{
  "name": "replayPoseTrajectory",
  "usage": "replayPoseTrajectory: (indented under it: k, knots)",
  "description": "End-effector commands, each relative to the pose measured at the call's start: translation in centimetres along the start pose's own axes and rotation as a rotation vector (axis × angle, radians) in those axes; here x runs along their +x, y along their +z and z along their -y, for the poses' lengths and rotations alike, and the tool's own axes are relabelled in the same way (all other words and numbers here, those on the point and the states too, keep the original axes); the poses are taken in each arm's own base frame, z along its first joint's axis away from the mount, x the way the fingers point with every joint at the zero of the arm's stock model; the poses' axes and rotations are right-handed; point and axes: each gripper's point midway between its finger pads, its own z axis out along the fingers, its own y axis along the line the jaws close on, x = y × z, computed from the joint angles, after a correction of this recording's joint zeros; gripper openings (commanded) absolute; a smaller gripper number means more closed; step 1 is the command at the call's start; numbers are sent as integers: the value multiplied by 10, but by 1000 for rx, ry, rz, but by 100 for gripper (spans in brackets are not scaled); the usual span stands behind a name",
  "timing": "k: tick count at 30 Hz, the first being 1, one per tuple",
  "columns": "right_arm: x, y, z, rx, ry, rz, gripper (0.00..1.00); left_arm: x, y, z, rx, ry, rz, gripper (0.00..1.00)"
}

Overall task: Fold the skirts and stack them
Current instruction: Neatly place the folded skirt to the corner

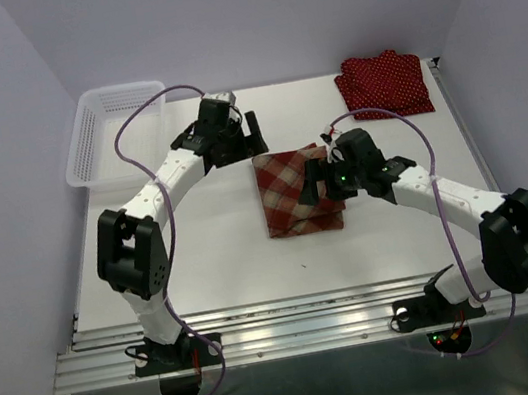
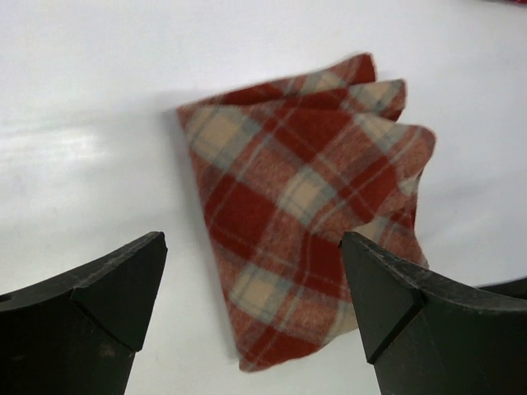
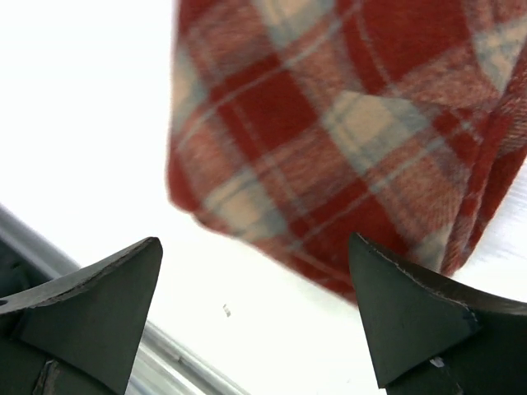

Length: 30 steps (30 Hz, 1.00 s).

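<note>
The plaid skirt [image 1: 291, 195] lies folded into a rectangle at the middle of the white table; it shows in the left wrist view [image 2: 305, 206] and the right wrist view [image 3: 346, 123]. Dark red polka-dot cloth [image 1: 385, 82] lies folded at the far right corner; I cannot tell if it is one skirt or two. My left gripper [image 1: 252, 137] is open and empty, just beyond the plaid skirt's far left corner. My right gripper [image 1: 319, 180] is open and empty over the plaid skirt's right edge.
A white mesh basket [image 1: 101, 133] stands at the far left corner. The table's metal front rail [image 1: 306, 327] runs along the near edge. Walls close in the left, back and right sides.
</note>
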Motion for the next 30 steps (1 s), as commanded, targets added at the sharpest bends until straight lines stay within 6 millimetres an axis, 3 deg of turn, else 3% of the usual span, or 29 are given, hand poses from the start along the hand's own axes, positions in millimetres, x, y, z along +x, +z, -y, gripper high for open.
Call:
replayPoseTrajectory:
  k: [1,2,3,5,10,11,13,15,17,18,20,21,25,27,29,30]
  knots:
    - [-3,-33,-30,-129,-29,6,100,-41,7,32,118,163,53,99]
    - [8,-33,-28,-136,-20,-19,100,-32,26,24,94,174,0,99]
    - [15,-35,-30,-152,-12,-43,100,-52,26,35,115,211,33,99]
    - [29,-34,-23,-142,12,-74,100,-59,50,40,125,235,10,99]
    - [63,-24,-35,-168,2,-141,100,-60,94,42,129,253,-52,99]
    - [68,-21,-35,-151,8,-151,100,-52,108,37,121,246,-77,99]
    - [75,-15,-27,-107,3,-169,100,-48,116,39,137,230,-89,99]
    - [81,-9,-22,-78,17,-184,100,-32,124,40,164,212,-127,99]
    - [83,-1,-12,-31,55,-172,100,-27,119,45,190,202,-125,99]
    - [80,3,0,41,77,-142,100,-15,123,40,199,186,-143,99]
    - [71,6,11,88,91,-112,100,-20,111,47,233,180,-108,99]
    - [67,8,14,101,97,-106,100,1,113,38,229,164,-150,99]
    - [56,18,19,77,76,-128,100,30,95,30,244,108,-168,99]
    - [48,23,24,92,53,-122,100,50,83,15,214,81,-181,99]
    - [35,21,33,102,24,-97,100,47,61,14,202,51,-134,99]
    - [28,19,37,100,20,-83,100,72,59,-2,167,29,-174,99]
